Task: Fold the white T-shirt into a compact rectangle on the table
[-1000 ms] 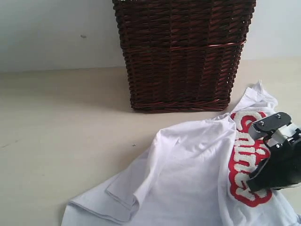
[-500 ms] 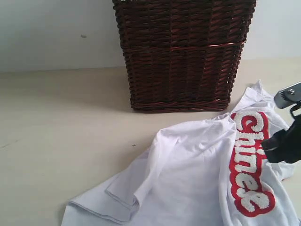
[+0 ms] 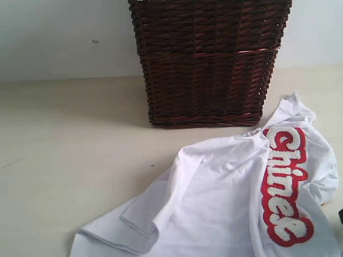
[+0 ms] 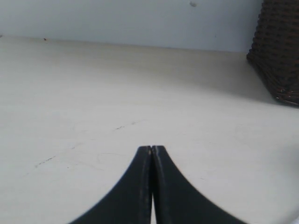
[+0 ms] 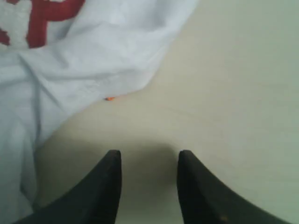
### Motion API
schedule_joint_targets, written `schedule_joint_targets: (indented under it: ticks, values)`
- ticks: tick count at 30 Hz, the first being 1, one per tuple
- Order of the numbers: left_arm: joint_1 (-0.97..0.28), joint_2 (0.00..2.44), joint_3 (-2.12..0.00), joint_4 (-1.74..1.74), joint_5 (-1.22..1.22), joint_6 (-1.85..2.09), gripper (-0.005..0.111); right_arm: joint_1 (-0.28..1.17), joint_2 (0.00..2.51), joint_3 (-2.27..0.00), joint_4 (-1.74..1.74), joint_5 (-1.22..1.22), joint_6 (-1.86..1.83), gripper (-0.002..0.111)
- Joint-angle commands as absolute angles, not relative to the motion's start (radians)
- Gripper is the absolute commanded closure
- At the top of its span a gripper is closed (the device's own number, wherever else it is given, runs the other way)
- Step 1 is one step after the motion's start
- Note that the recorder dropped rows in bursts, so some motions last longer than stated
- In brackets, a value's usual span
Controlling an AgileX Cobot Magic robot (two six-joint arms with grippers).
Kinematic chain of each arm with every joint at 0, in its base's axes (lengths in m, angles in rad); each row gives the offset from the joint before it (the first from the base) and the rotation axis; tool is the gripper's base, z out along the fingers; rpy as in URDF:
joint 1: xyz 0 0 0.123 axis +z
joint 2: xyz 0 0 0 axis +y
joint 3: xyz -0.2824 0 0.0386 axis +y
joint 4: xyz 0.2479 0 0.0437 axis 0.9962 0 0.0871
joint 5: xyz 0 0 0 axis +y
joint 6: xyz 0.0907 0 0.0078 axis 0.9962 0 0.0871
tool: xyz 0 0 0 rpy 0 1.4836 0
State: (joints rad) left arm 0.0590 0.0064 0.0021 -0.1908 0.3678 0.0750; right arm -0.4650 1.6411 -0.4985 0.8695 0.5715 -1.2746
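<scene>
The white T-shirt (image 3: 225, 203) lies crumpled on the table (image 3: 69, 139) at the front right, its red-outlined "Chinese" lettering running down the right side. In the right wrist view the T-shirt (image 5: 88, 56) edge shows a small orange tag (image 5: 110, 98). My right gripper (image 5: 148, 156) is open over bare table just short of that edge, holding nothing. My left gripper (image 4: 152, 149) is shut and empty above bare table, away from the shirt. Neither gripper appears in the exterior view, apart from a dark sliver at its right edge.
A tall dark wicker basket (image 3: 209, 59) stands at the back, just behind the shirt; the basket's corner (image 4: 278, 51) also shows in the left wrist view. A pale wall (image 3: 64, 37) runs behind the table.
My right arm, which was over the lettering, has pulled away to the right and out of the exterior view. The lettering now lies fully uncovered. The shirt's right part has settled flatter.
</scene>
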Motion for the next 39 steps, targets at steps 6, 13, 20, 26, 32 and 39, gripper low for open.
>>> schedule_joint_targets:
  ticks: [6,13,20,26,32,39]
  values:
    - [0.054,0.000,0.000,-0.195,0.364,0.074,0.107,-0.479,1.677,-0.496,1.194,0.783,-1.480,0.070]
    - [0.054,0.000,0.000,-0.195,0.364,0.074,0.107,-0.479,1.752,-0.496,1.214,0.721,-1.466,0.070]
    - [0.054,0.000,0.000,-0.195,0.364,0.074,0.107,-0.479,1.812,-0.526,1.290,0.685,-1.543,0.071]
    - [0.054,0.000,0.000,-0.195,0.364,0.074,0.107,-0.479,1.817,-0.575,1.309,0.683,-1.543,0.094]
    - [0.054,0.000,0.000,-0.195,0.364,0.074,0.107,-0.479,1.817,-0.587,1.309,0.683,-1.543,0.106]
    - [0.054,0.000,0.000,-0.195,0.364,0.074,0.107,-0.479,1.750,-0.587,1.218,0.683,-1.547,0.106]
